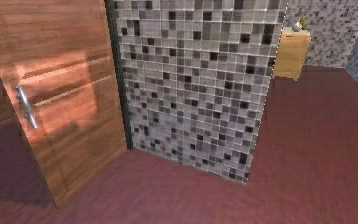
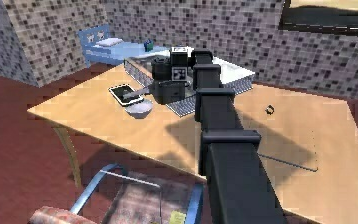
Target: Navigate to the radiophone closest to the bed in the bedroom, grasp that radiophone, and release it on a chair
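Prob. the radiophone (image 2: 121,94): small white-and-dark slab, flat nr left edge of desk (image 2: 307,150), just beside grey bowl (image 2: 139,109). Gripper (image 2: 150,92) close by, out over desk; can't tell finger spread, nor whether holding anything. Looks light, stiff, smooth-cased, so likely slippery; low profile, little to get under. Best taken across the narrow sides, mid-length, w/ gentle squeeze. Chair (image 2: 92,185) for drop-off at desk's near edge.

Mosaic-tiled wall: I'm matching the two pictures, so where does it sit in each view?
Forward view: the mosaic-tiled wall stands in the middle, right of the wooden door.
Arm side view: mosaic tiling runs along the top, behind the wooden table.
Shared landmark: the dark red floor, low in both views.
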{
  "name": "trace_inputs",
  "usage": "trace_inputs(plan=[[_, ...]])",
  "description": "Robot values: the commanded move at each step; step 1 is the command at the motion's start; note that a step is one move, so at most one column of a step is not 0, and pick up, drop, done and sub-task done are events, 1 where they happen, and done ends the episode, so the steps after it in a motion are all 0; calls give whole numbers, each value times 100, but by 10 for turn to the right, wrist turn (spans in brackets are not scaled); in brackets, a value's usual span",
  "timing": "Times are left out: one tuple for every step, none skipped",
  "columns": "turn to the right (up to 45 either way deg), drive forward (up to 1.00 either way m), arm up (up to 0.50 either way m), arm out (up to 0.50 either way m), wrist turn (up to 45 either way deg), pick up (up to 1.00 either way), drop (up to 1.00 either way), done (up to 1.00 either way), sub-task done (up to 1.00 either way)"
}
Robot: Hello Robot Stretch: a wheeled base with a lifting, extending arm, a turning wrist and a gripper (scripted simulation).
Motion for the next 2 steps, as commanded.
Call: trace_inputs(plan=[[0, 0, -50, 0, 0, 0, 0, 0, 0], [0, 0, 0, 0, 0, 0, 100, 0, 0]])
